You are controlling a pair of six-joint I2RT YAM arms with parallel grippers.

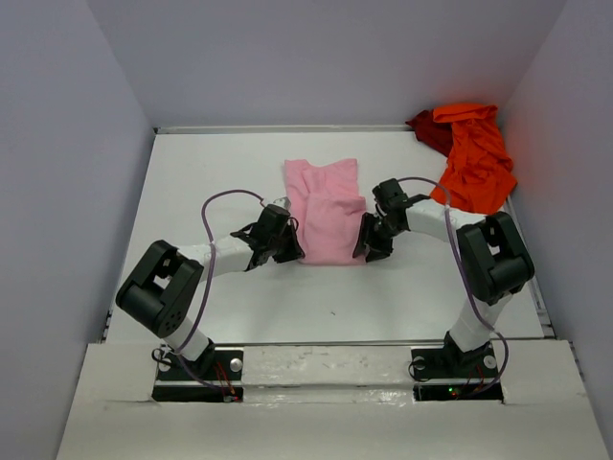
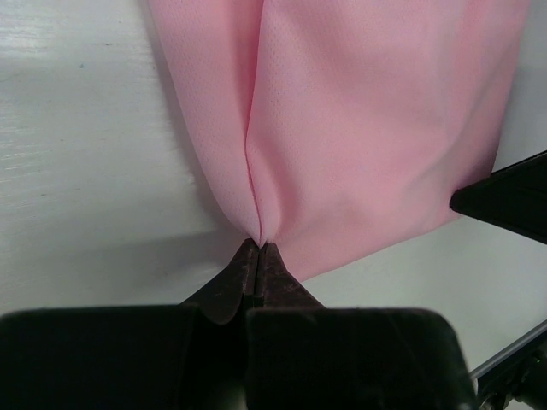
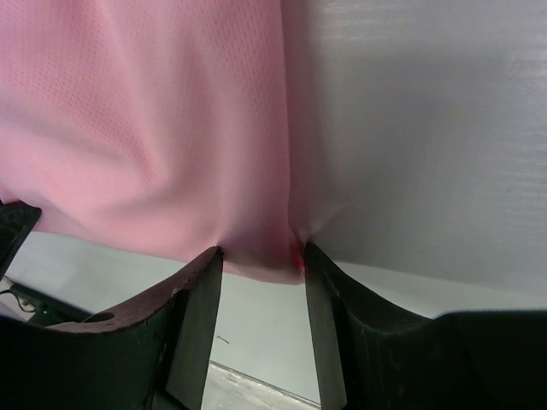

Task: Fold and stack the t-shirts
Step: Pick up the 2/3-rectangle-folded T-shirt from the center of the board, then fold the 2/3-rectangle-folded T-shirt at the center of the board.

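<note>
Pink t-shirt (image 1: 326,206): left gripper (image 2: 258,246) clamped on its hem, right gripper (image 3: 261,256) parted astride it; overhead alone shows orange t-shirt (image 1: 476,158).

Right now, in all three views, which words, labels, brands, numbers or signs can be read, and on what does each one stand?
There are none to read. The pink t-shirt, the orange t-shirt and the dark red garment beside it show plain cloth, with no print, label or number in any view.
</note>
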